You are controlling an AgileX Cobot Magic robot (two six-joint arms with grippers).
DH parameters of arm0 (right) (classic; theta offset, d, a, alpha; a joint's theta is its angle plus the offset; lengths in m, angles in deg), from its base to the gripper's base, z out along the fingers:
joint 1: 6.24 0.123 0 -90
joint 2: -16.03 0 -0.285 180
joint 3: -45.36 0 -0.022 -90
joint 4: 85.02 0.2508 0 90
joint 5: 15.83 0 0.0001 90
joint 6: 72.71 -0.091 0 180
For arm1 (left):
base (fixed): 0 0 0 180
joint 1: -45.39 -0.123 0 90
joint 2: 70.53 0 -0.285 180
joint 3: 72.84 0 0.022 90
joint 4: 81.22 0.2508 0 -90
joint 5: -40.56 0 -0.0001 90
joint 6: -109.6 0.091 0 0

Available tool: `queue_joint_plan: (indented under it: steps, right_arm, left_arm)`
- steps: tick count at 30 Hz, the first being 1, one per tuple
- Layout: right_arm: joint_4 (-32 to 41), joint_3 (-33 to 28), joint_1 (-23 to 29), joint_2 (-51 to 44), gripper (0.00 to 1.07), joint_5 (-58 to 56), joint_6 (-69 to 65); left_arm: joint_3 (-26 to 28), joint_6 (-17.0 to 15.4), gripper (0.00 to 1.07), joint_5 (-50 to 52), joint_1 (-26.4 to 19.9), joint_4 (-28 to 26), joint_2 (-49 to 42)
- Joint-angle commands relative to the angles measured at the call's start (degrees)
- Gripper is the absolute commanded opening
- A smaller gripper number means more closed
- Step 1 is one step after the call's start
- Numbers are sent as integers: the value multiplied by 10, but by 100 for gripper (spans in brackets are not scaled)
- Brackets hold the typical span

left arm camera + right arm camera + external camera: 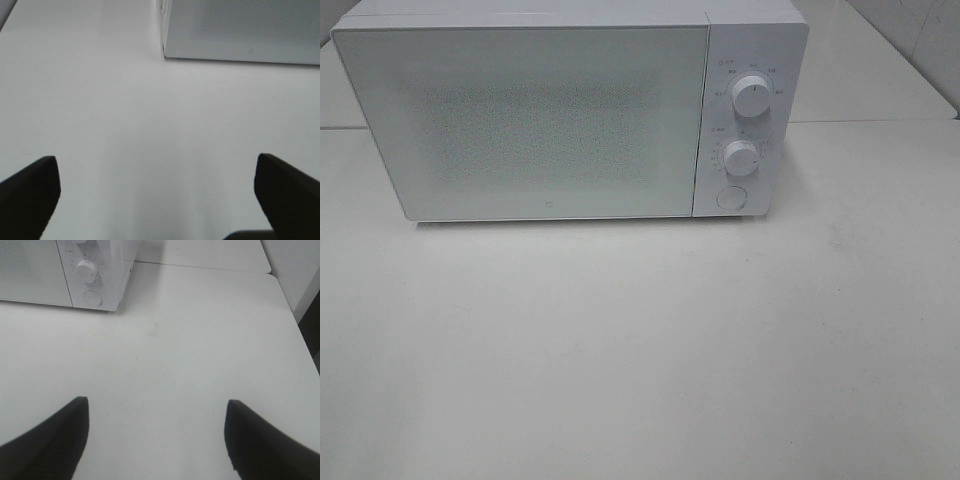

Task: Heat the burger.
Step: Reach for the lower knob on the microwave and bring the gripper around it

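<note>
High cam: white boxy microwave oven (520,115) sits at the back of the pale matte tabletop (640,350). Its door is shut, and the frosted speckled panel gives no look inside. The control strip on its right has an upper white round knob (751,97), a lower white round knob (741,158) and a round white push button (730,197) under them. No burger here, no arms either. Left wrist: left gripper (156,167) hovers over bare tabletop, dark fingers wide apart, nothing between them; a corner of the microwave oven is ahead. Right wrist: right gripper (157,405) is also spread and empty, over the tabletop, facing the control end of the oven. Burger location: not visible in any of the three views. It could be behind the shut door, can't tell. Handling, my read: the burger is light and soft, the bun squashes, the layers slide and the top is likely slick. Take it low across the bun sides with a gentle close and keep it level; if it rides on a plate, grab the plate rim instead. The door needs opening first, probably via the push button.
</note>
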Motion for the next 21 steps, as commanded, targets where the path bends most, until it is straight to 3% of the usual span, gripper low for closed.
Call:
queue_joint_plan:
  steps: [1,5,21]
  right_arm:
    - [-2,-1,-3,-15,75,6,-2]
    - [-2,-1,-3,-15,75,6,-2]
    - [-2,-1,-3,-15,75,6,-5]
  left_arm:
    - [-2,0,98,-2,0,2,-15]
    - [-2,0,98,-2,0,6,-65]
    - [-2,0,98,-2,0,11,-61]
